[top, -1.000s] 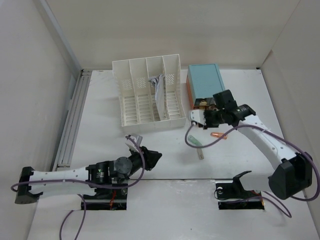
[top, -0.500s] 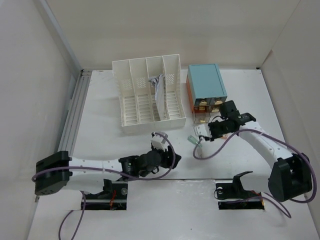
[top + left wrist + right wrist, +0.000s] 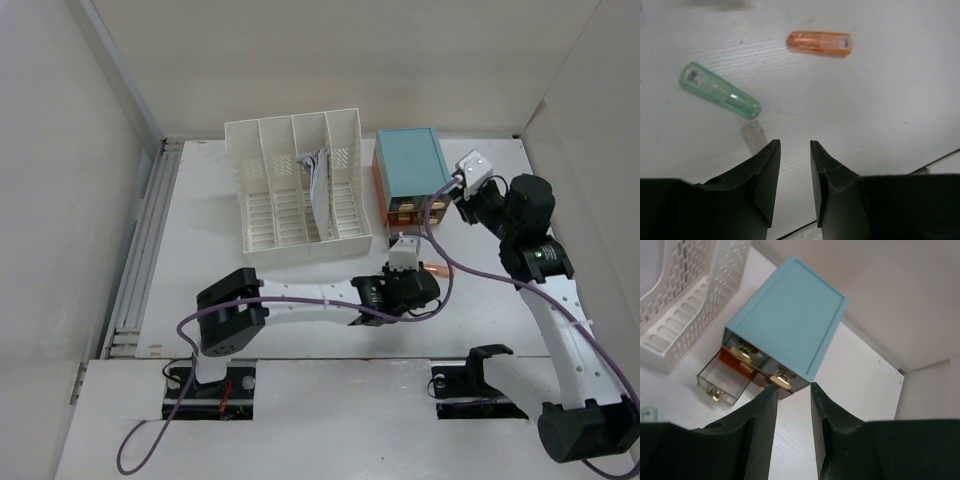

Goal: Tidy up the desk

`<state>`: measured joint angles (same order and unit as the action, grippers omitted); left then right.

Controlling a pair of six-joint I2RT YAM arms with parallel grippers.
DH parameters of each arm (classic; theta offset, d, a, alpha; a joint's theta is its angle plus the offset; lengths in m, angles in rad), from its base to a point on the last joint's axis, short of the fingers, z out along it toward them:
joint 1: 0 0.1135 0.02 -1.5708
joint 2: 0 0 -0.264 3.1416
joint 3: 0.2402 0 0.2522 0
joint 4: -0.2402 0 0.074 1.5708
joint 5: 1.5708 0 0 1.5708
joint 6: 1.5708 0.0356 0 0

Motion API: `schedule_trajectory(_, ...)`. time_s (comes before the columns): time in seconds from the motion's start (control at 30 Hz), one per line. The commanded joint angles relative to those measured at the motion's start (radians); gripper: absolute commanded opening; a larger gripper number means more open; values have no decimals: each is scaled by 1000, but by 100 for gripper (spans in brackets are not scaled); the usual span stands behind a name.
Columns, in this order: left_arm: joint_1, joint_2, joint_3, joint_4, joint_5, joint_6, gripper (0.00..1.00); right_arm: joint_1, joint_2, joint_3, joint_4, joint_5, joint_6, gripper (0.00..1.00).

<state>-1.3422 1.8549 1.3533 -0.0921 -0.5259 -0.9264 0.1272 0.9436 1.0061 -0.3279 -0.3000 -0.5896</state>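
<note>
Table (image 3: 200, 260) spreads beneath both arms, walled on three sides, with open room on the near side.
Your right end effector (image 3: 792, 390), slightly parted and empty, faces the teal drawer box (image 3: 785, 325). Your left end effector (image 3: 795, 150), likewise parted and empty, hangs over the table near the green tube (image 3: 720, 90) and the orange tube (image 3: 819, 42).

The top camera looks down from behind over the whole table (image 3: 200, 260). The left wrist camera sits close above it; the right wrist camera faces the teal box (image 3: 790, 315), also seen from the top.
</note>
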Motion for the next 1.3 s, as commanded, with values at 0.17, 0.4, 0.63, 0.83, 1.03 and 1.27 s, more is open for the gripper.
schedule_trajectory(0.17, -35, 75, 107, -391, -80, -293, 36, -86, -62, -15, 115, 125, 252, 38)
schedule_trajectory(0.4, -35, 164, 179, -425, -80, -292, 40, -95, -103, -46, 135, 145, 261, 39)
schedule_trajectory(0.63, -35, 227, 231, -443, -80, -270, 43, -126, -112, -46, 135, 136, 281, 41)
schedule_trajectory(0.83, -26, 259, 241, -443, -53, -270, 45, -135, -131, -46, 135, 125, 292, 42)
schedule_trajectory(1.03, -17, 290, 271, -434, -43, -249, 45, -144, -158, -55, 144, 125, 312, 43)
schedule_trajectory(1.27, -17, 311, 293, -434, -34, -239, 19, -153, -167, -55, 144, 116, 312, 44)
